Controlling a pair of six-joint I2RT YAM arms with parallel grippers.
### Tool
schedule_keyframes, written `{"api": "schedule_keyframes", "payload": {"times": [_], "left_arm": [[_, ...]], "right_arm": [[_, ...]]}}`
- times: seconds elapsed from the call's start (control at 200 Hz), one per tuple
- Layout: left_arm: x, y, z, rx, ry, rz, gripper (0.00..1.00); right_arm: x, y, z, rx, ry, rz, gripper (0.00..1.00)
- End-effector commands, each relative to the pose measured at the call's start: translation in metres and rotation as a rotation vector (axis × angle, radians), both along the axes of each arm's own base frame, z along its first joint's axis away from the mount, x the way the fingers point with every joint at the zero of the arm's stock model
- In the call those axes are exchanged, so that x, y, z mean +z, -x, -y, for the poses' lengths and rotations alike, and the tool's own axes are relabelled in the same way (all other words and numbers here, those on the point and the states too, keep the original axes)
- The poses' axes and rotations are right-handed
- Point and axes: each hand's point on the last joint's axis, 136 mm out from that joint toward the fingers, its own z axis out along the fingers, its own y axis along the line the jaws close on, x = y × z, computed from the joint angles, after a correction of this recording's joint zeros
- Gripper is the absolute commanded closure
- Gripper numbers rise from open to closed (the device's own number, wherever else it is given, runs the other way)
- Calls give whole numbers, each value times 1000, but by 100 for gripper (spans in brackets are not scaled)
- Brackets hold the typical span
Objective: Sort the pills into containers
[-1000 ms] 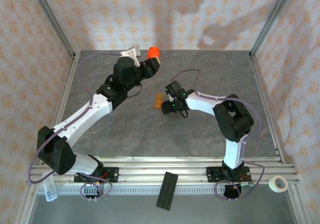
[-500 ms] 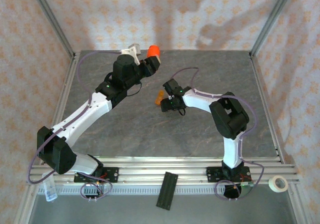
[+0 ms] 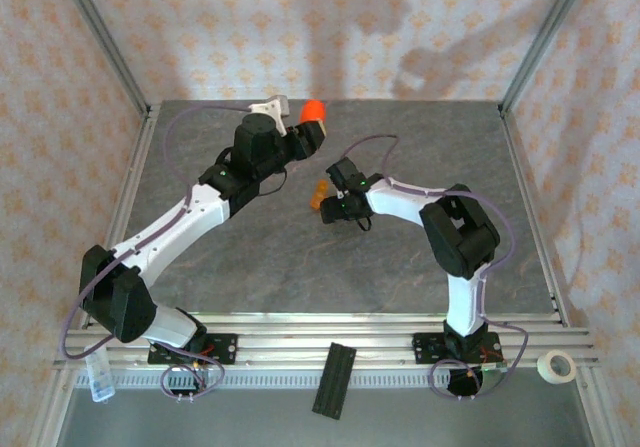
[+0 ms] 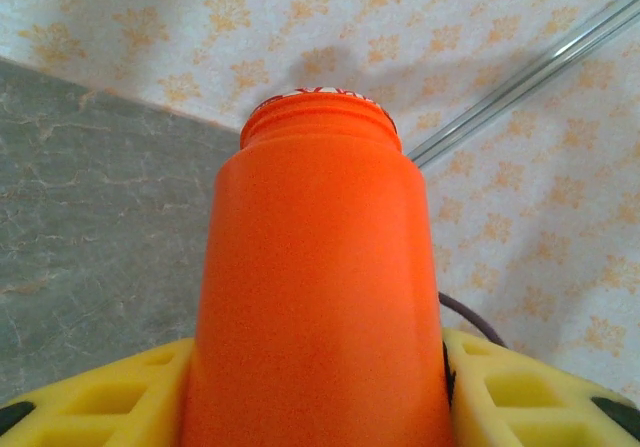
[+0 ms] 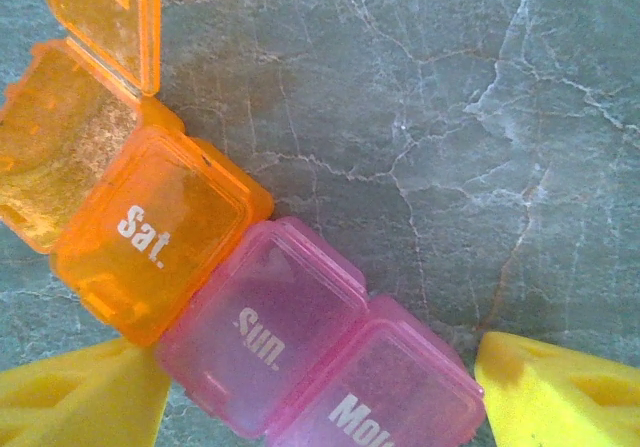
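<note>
The left pincer (image 4: 320, 407) is clamped on the orange bottle (image 4: 318, 257). The right pincer (image 5: 320, 397) stands apart, astride the containers (image 5: 180, 242) on the surface (image 5: 450, 117); one orange lid (image 5: 105, 7) is raised.

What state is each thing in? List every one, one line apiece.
orange bottle: gripped, threaded neck bare, no cap on it
left gripper: shut on the orange bottle
end orange cell: lid flipped up, open
Sat. cell: lid shut
Sun. cell: lid shut
Mon. cell: lid shut
right gripper: open, one finger on each side of the strip
</note>
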Motion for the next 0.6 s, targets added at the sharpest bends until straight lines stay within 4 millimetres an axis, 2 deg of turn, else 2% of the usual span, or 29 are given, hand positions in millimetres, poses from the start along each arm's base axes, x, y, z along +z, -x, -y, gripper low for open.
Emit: {"api": "schedule_keyframes", "payload": {"times": [0.0,0.185,0.4,0.596], "left_arm": [[4,4,8,-54,-13,70,100],[-16,9,11,-93,-56,72,100],[-42,14,13,-127,-83,40,100],[-74,25,12,-170,-151,6,100]], "right_arm": [[19,-6,5,-24,-18,62,20],[26,-6,12,-49,-37,74,19],[33,-2,31,-97,-57,86,19],[41,-4,44,-147,-90,95,19]]}}
